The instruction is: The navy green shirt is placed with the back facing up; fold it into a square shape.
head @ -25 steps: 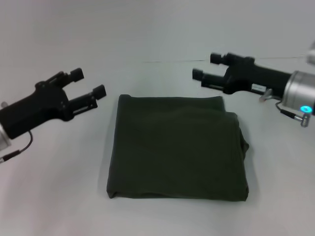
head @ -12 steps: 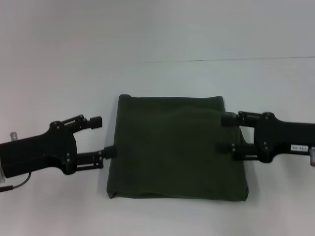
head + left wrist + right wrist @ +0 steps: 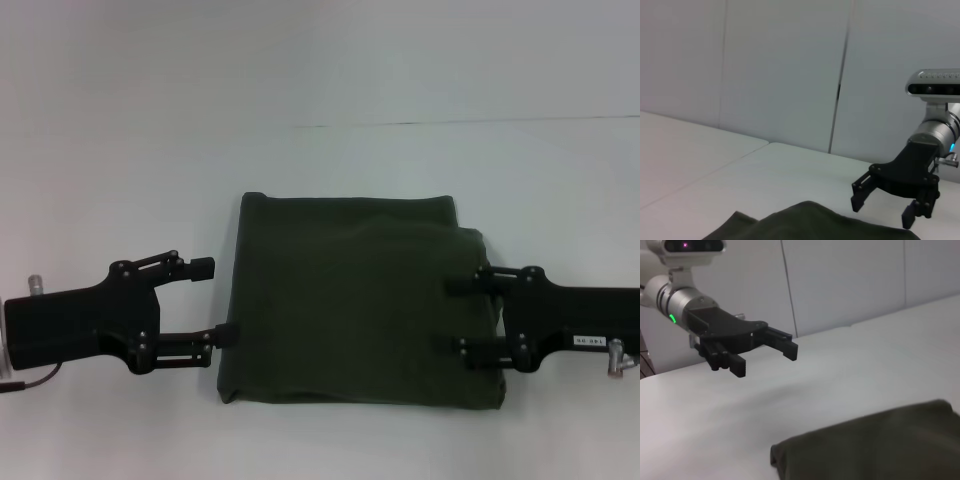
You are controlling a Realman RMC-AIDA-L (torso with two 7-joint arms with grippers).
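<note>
Folded into a rough square on the white table: the navy green shirt, plain side up. At its left edge, the left gripper, jaws apart, lower fingertip above the fabric. At its right edge, the right gripper, jaws apart over the cloth
</note>
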